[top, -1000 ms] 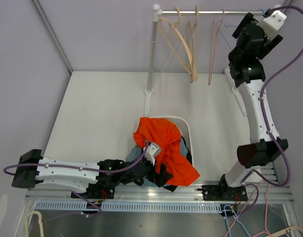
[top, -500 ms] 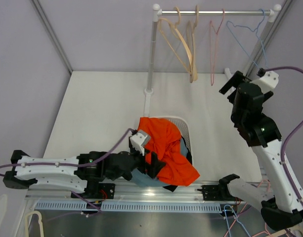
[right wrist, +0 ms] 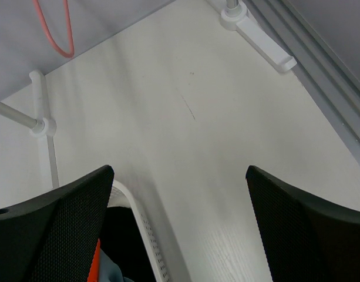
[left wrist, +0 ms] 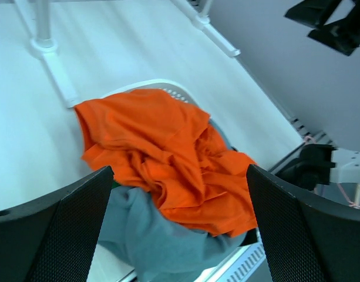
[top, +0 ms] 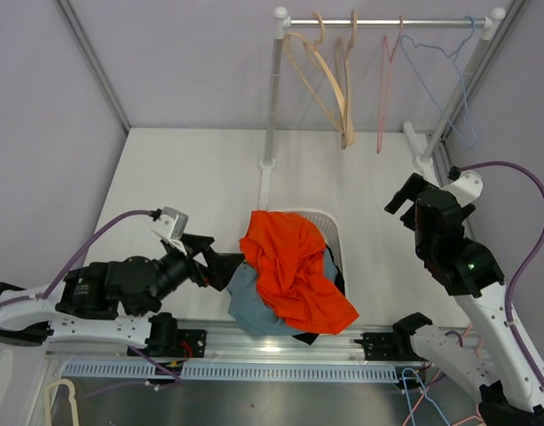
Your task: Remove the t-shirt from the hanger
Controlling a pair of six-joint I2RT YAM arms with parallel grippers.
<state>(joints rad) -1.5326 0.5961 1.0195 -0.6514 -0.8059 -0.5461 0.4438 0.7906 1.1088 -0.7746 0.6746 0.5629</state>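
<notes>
Left claw (top: 218, 263): released, fingers spread wide, nothing between them. It sits high over the near left part of the bench (top: 183, 177), just beside the left edge of the laundry basket (top: 335, 232), pointing toward it. The left wrist view looks between both fingers straight onto the heaped clothing.

Right claw (top: 401, 193): also released, fingers wide apart, empty. It hangs above the right side of the bench, well apart from the basket, angled down and leftward. Its wrist view catches bare bench, the basket's white rim at the lower left and the loop of the pink wire hanger (right wrist: 50, 29).

Orange t-shirt (top: 289, 262): crumpled in a heap on top of the basket, its lower part spilling over the near rim. It lies on a grey-blue garment (top: 249, 306) that bulges out at the basket's near left.

Far edge: clothes rail (top: 387, 21) on its upright post. On it hang two wooden hangers (top: 329, 80), the pink wire hanger and a blue wire hanger (top: 440, 80), all well apart from the t-shirt.
</notes>
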